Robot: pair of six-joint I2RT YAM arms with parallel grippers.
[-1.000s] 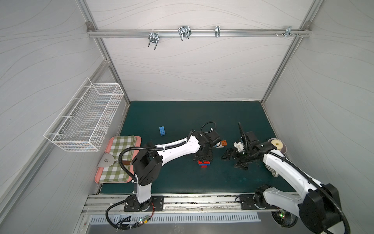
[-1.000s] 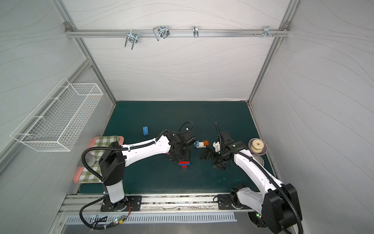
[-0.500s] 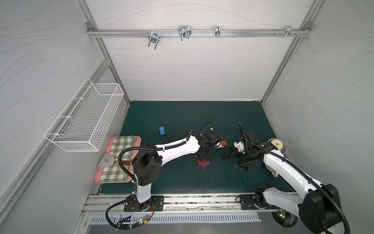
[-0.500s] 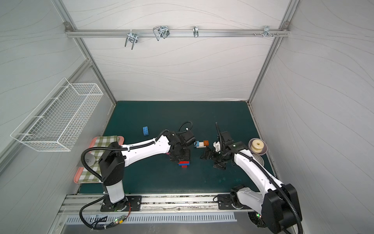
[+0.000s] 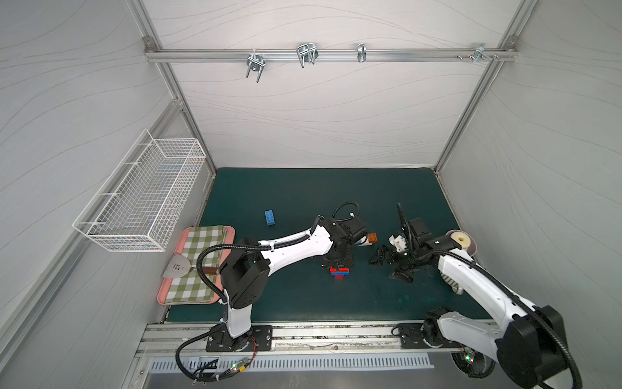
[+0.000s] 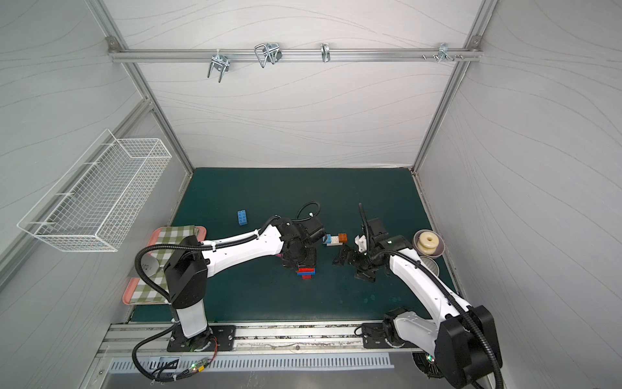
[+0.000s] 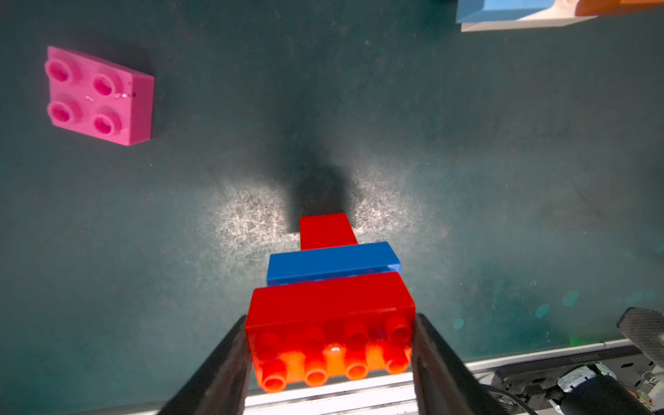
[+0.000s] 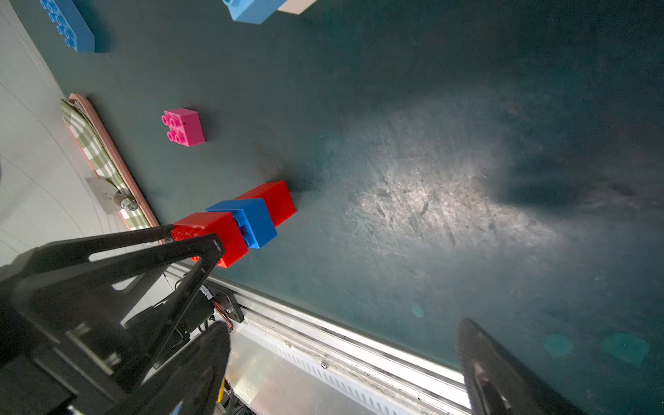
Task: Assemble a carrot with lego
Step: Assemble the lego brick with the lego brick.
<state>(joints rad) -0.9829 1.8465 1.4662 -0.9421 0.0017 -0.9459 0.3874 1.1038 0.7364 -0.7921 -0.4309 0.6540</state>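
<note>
Seemingly nothing has shifted in the last second. Our left jaws stay pinched on the wide red brick (image 7: 332,309) topping the half-built carrot (image 5: 340,272), tip down at the bench (image 5: 303,195). Our right jaws hang spread and empty nearby. We judge the pink brick (image 7: 98,95) goes on next.

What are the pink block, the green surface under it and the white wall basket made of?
The pink block looks like moulded plastic, smooth and faintly glossy: crisp edges, round studs. The green surface seems a matte mat, perhaps rubber or vinyl, scuffed pale where light falls. The basket looks like white-coated metal wire in a grid.
</note>
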